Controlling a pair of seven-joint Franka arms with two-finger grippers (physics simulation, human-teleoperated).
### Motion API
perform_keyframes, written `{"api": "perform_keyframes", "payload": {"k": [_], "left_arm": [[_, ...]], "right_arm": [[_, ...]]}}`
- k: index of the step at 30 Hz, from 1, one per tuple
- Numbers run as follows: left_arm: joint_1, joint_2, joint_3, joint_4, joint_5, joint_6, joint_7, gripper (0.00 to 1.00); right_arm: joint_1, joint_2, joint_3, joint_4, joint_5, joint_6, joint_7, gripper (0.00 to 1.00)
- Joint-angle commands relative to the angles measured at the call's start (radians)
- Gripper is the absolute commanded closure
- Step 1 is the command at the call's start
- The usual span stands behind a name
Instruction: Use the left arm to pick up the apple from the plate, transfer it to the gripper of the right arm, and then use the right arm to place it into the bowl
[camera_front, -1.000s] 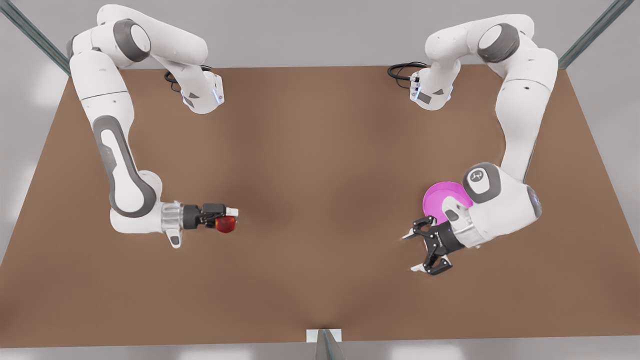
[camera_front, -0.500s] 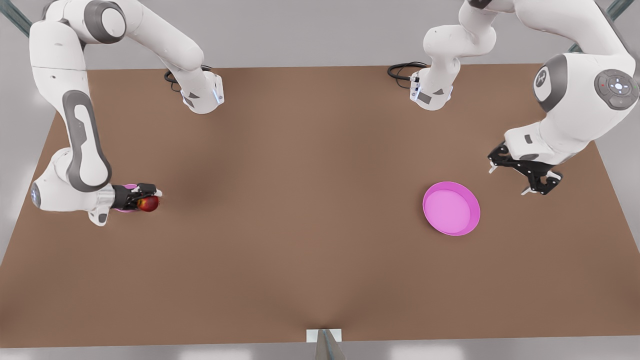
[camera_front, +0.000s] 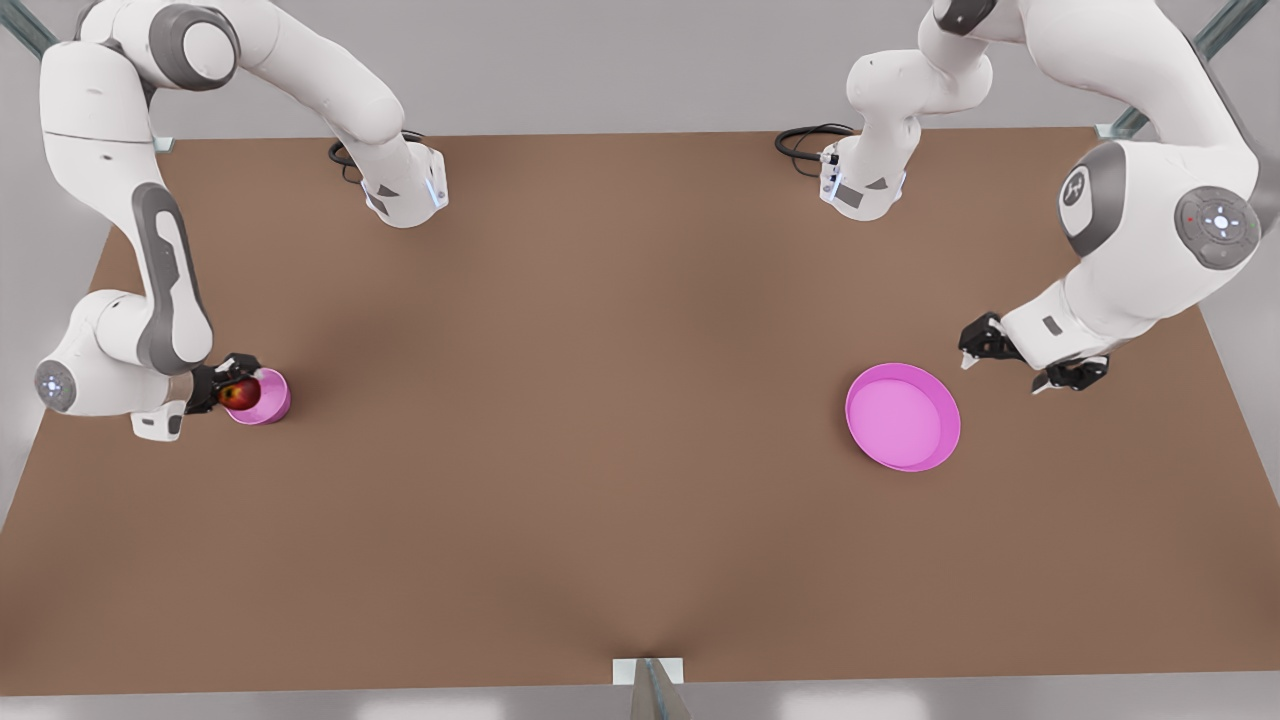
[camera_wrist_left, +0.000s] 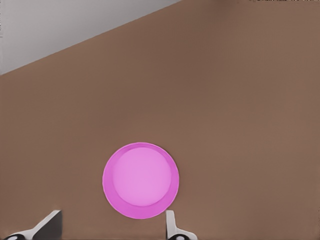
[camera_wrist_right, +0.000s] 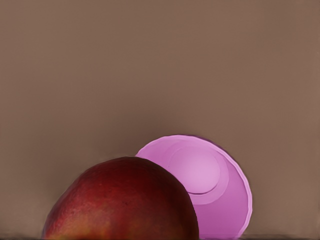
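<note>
While right gripper (camera_front: 232, 392) jaws clamp the apple (camera_front: 240, 394) at the bowl (camera_front: 266, 397) rim's 9 o'clock, early release risks rim bounce. Left gripper (camera_front: 1020, 362), jaws apart, waits near the plate (camera_front: 903, 417).

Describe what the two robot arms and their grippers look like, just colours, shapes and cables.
Both arms are glossy white with rounded grey joint caps and grey inlay strips. The right arm ends in a slim black gripper. The left arm ends in a black skeletal claw, the left gripper, with pale fingertips. Black cables loop at each base.
</note>
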Motion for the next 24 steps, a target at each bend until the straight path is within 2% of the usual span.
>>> {"api": "perform_keyframes", "payload": {"k": [1,6,7,9,15,16,17,19,21,22,23,24], "left_arm": [[0.0,0.001,0.0,0.0,0.001,-0.002,-0.281,0.0],[0.0,0.007,0.0,0.0,0.001,-0.003,-0.281,0.0],[0.0,0.007,0.0,0.0,0.001,-0.003,-0.281,0.0],[0.0,0.014,0.0,0.0,0.001,0.0,-0.281,0.0],[0.0,0.014,0.0,0.001,0.001,-0.002,-0.281,0.0],[-0.002,0.014,0.0,0.0,0.001,-0.002,-0.281,0.0],[-0.002,0.014,0.0,0.001,0.001,-0.002,-0.281,0.0],[-0.002,0.014,-0.002,0.006,0.001,0.0,-0.281,0.0],[-0.002,0.014,0.0,0.007,0.001,0.002,-0.279,0.0],[-0.002,0.014,0.0,0.009,0.001,0.002,-0.279,0.0],[-0.002,0.014,-0.002,0.012,0.001,0.002,-0.279,0.0],[-0.002,0.014,-0.002,0.014,0.001,0.002,-0.279,0.0]], "right_arm": [[0.005,0.004,0.001,-0.001,-0.073,0.059,-0.09,0.5],[0.0,0.029,0.001,-0.001,-0.088,0.059,-0.092,0.48],[0.0,0.029,0.001,-0.001,-0.102,0.059,-0.09,0.43],[0.0,0.029,0.001,-0.001,-0.102,0.057,-0.101,0.01],[0.006,0.007,0.027,0.043,-0.099,0.03,-0.113,0.0],[-0.002,-0.003,0.076,0.105,-0.096,-0.033,-0.093,0.0],[-0.002,-0.013,0.155,0.235,-0.094,-0.139,-0.002,0.0],[0.015,-0.037,0.333,0.43,-0.114,-0.231,0.368,0.0],[0.02,-0.066,0.505,0.461,-0.182,-0.249,0.667,0.0],[0.023,-0.118,0.521,0.469,-0.166,-0.274,0.741,0.0],[0.253,-0.338,0.219,0.377,0.0,-0.271,0.78,0.0],[0.648,-0.419,-0.269,0.306,0.188,-0.279,0.77,0.0]]}}
